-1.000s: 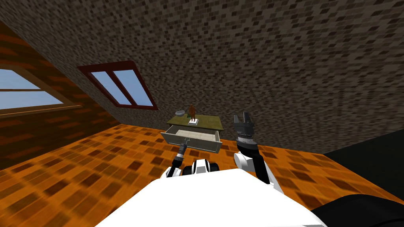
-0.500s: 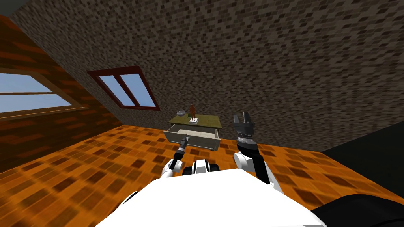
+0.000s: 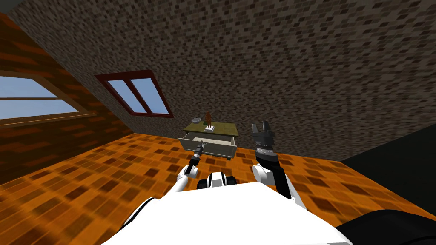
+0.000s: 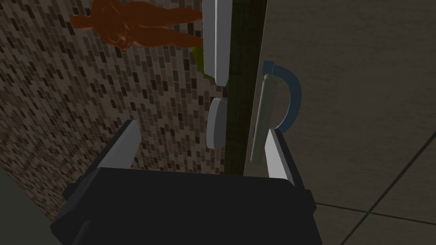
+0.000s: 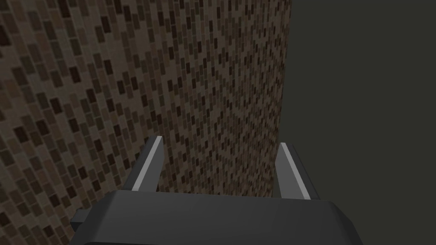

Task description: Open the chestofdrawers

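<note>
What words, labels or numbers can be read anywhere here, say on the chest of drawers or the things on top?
There are none. No writing, label, number or sign shows on the chest of drawers, the brown figurine, the bowl, the left claw or the right claw.

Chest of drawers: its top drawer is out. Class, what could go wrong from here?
1. The left gripper has its jaws open, with the handle close by one of them, unclamped: a pull could slip off.
2. A brown figurine and a bowl stand on top of the chest of drawers: a jerk on the drawer might topple them.
</note>
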